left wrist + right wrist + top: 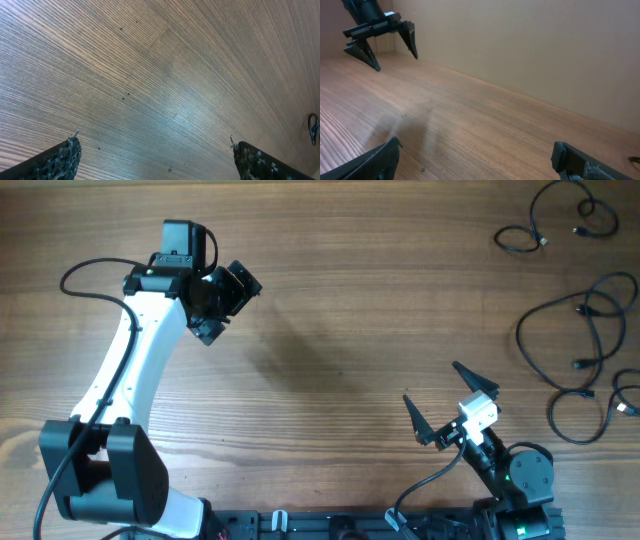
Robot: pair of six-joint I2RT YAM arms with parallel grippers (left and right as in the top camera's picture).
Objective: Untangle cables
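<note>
1. The wooden desk (pixel 330 300) fills the overhead view, its grain running left to right, and most of its surface is bare.
2. The left arm (pixel 135 370), white with black joints, rises from the near left corner and reaches toward the far left part of the desk.
3. The right arm (pixel 520 475), mostly black, sits folded low at the near right edge.
4. The cables (pixel 585 330) lie along the right edge of the desk. One small bunch of loops is at the far right corner. A larger bunch is just nearer, its thin black loops crossing one another, with small plug ends showing. Both bunches lie well apart from the left arm, but the larger one is close to the right arm. In the left wrist view a short piece of cable (pixel 313 127) shows at the right border.
5. The left end effector (pixel 228 305) hangs over bare wood at the far left, its fingers spread wide apart with nothing between them. The right wrist view shows it (pixel 395 62) the same way.
6. The right end effector (pixel 430 380) points toward the middle of the desk from the near right, its fingers likewise wide apart and holding nothing.
</note>
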